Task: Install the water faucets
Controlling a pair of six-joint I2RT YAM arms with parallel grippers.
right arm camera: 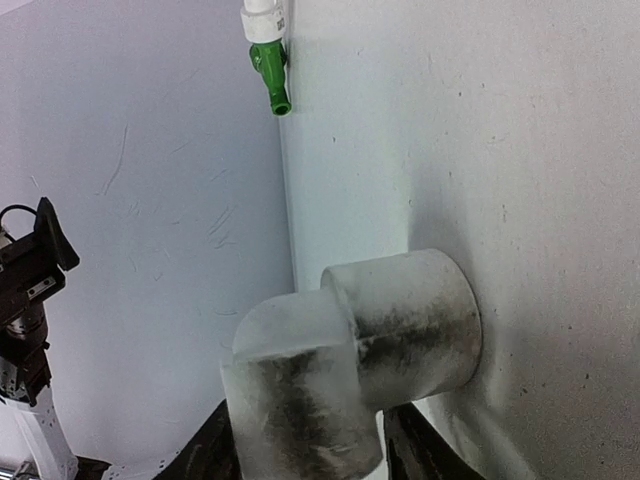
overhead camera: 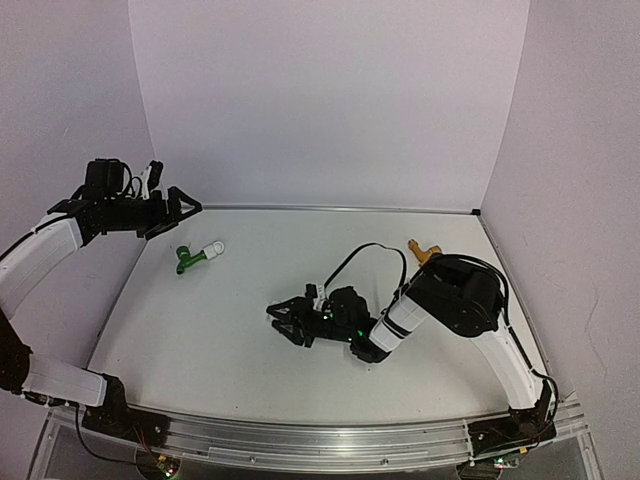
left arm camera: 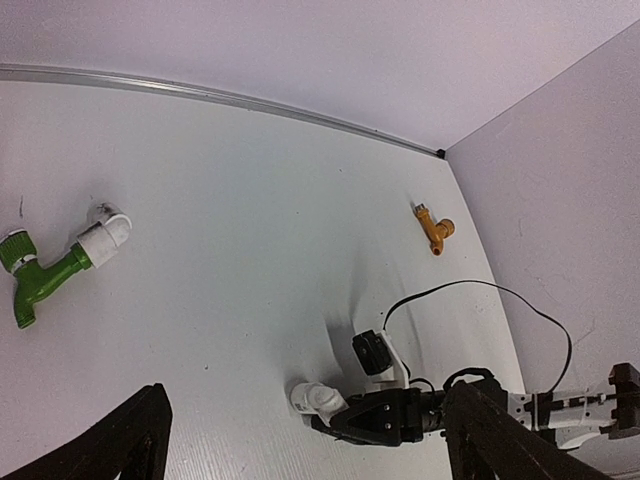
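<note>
The green faucet (overhead camera: 188, 260) lies on its side at the table's far left, a white pipe fitting (overhead camera: 213, 247) on its end; both also show in the left wrist view, the faucet (left arm camera: 40, 275) and fitting (left arm camera: 103, 238). At the far right by the wall lies the yellow-gold faucet (overhead camera: 425, 250). My right gripper (overhead camera: 283, 322) is low at mid-table, its fingers either side of a white elbow fitting (right arm camera: 380, 320) that rests on the table, with a sliver of gap beside it. My left gripper (overhead camera: 180, 195) hangs open and empty above the far left.
White walls close the table (overhead camera: 300, 250) at the back and on both sides. A black cable (overhead camera: 360, 255) loops over the right arm's wrist. A metal rail (overhead camera: 320, 440) runs along the near edge.
</note>
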